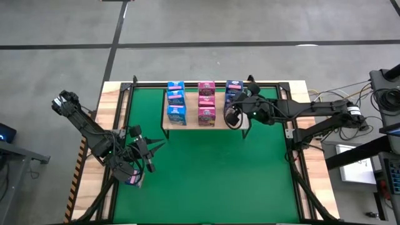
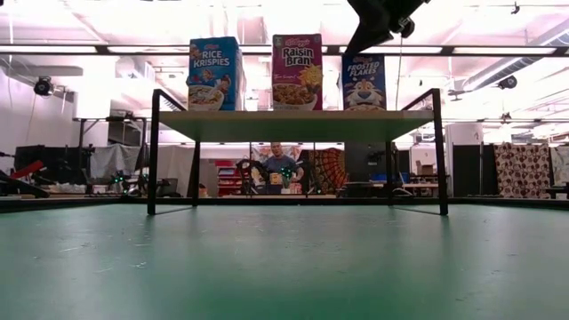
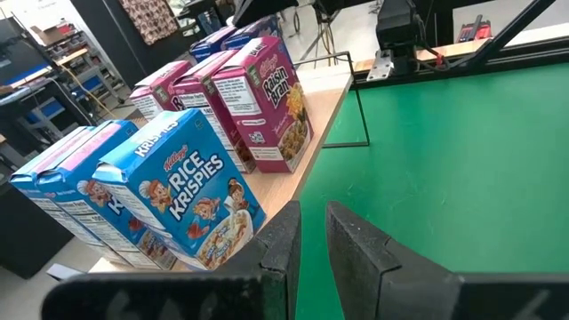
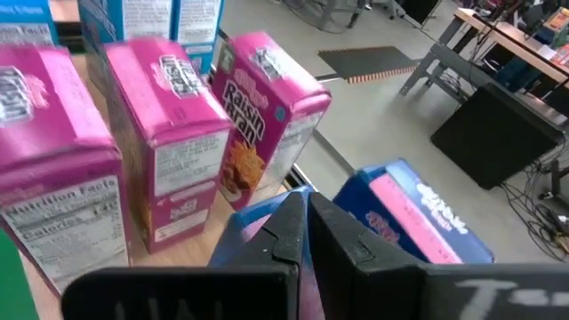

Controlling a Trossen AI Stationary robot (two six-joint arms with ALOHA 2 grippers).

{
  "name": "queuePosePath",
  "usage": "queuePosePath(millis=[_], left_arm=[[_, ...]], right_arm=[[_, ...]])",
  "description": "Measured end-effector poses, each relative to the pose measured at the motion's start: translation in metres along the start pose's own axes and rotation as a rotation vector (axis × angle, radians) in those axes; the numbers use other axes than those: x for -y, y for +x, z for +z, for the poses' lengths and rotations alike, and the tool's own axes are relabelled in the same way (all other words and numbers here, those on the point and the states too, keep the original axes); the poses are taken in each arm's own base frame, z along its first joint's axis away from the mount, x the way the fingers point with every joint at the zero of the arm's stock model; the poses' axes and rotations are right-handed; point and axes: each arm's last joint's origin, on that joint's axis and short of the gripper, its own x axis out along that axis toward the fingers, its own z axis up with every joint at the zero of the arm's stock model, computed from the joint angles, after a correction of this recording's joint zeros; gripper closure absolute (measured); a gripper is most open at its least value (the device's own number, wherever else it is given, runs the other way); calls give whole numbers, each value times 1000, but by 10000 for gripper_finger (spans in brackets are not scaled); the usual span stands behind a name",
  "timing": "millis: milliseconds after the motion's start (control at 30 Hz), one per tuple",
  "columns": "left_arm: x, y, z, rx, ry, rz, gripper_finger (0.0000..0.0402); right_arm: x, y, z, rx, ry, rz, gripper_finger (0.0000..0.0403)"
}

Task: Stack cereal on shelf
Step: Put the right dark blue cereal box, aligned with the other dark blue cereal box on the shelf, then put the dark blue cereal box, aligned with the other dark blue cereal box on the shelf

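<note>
Light even and bright over my green felt table mat point(image 1: 212, 169); high view crisp, shadows faint. Low view: ceiling behind washed out by white glare, flat light-wood shelf board with black metal frame point(image 2: 293, 125) dark on underside, near mat soft, slightly out of focus. My left wrist view sharp on light blue printed cardboard cereal box point(image 3: 191, 200); my own dark fingers point(image 3: 356, 253) blurred. My right wrist view smeared, pink cardboard cereal boxes point(image 4: 169, 133) soft-edged, lettering fuzzy.
</note>
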Motion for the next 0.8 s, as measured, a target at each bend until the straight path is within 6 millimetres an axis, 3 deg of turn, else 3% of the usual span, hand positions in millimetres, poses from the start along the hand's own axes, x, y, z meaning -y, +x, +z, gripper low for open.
queuePosePath(millis=[200, 367, 567, 800], left_arm=[[0, 0, 0, 0, 0, 0, 362], [1, 0, 1, 2, -30, -8, 362], [5, 0, 8, 24, -129, -67, 362], [22, 5, 21, 72, -325, -98, 362]], right_arm=[[-8, -19, 19, 73, -8, 58, 394], [-28, -42, 23, 126, -65, 155, 394], [-61, -63, 2, 153, -135, 276, 394], [-93, -72, -30, 251, -218, 374, 394]])
